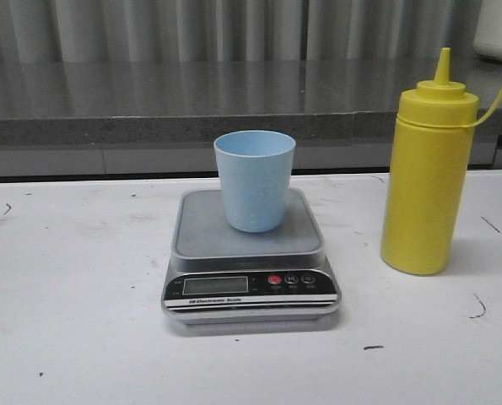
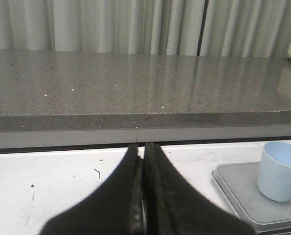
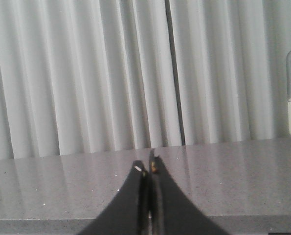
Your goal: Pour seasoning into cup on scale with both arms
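Cup (image 1: 254,180) upright on scale (image 1: 250,257) platform; seasoning (image 1: 428,169) stands on surface (image 1: 73,321) to its right, apart. Left gripper (image 2: 143,161) and right gripper (image 3: 147,169) both closed, empty (fingers pressed together).

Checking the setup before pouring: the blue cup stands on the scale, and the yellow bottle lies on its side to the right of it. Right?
Not quite. The front view shows the yellow bottle standing upright, not lying down. The blue cup does stand on the scale, bottle to its right.
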Motion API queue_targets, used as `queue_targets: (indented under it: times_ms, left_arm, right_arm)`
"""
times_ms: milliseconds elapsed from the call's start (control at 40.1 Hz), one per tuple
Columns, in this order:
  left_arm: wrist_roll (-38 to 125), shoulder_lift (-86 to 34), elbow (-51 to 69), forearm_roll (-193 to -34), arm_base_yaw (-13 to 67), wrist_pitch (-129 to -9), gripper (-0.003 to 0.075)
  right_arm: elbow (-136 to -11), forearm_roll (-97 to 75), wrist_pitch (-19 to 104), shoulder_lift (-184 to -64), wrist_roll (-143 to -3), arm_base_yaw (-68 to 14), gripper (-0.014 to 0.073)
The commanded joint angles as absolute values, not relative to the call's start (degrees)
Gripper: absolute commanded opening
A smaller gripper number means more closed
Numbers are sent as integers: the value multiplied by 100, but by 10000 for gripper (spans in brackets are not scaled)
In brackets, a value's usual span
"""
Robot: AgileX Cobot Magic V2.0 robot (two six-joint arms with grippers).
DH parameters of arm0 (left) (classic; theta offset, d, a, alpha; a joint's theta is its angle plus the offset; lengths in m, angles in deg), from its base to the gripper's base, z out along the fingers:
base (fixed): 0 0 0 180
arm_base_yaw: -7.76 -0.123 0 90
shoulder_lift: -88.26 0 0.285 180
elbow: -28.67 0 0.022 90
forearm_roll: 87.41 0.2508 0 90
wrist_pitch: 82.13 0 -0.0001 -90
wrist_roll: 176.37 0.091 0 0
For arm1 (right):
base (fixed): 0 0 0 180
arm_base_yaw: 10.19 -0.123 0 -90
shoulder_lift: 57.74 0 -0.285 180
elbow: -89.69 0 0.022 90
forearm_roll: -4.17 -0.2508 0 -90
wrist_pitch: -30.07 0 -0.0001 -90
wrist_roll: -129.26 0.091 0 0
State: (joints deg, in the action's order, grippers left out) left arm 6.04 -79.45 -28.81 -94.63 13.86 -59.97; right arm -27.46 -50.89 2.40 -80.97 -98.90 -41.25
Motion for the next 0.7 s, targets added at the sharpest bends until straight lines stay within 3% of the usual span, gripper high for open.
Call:
queue_targets:
  times_ms: [0,673]
  left_arm:
    - [572,-7868,-2736,-9539,1382,-6429,-20]
    - [569,-7974,-2866,-9551,1370,-6726,-20]
  right_arm:
    - [-2938,-4899,44,-8142,-9936,-4132,-119]
    - [-2938,-4899,44,-8142,-9936,-4132,-119]
